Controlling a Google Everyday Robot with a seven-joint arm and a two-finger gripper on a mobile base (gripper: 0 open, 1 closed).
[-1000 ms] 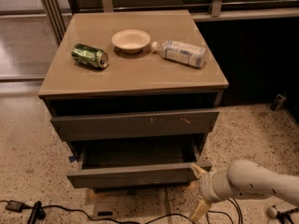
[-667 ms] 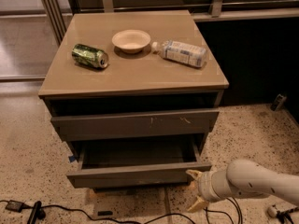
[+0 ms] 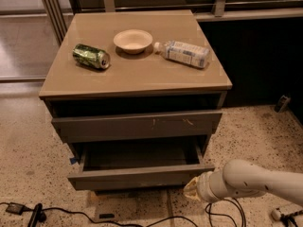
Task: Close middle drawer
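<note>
1. Low down at the right, one gripper (image 3: 191, 189) sits just under the right end of the front of the middle drawer (image 3: 137, 176). It is closing; I cannot tell whether it touches the wood.
2. One white arm (image 3: 251, 179) runs from it off to the right edge.
3. Two drawers show. The middle drawer stands pulled out, its dark grey box open to view. The scratched drawer front (image 3: 137, 125) above it sits nearly flush.
4. On the counter (image 3: 142, 77) are three things, one of each: a green can (image 3: 91, 56) on its side at left, a pale bowl (image 3: 133, 40) upright, and a plastic bottle (image 3: 183, 53) on its side just right of the bowl.
5. Black cables (image 3: 71, 215) trail across the floor at lower left.
</note>
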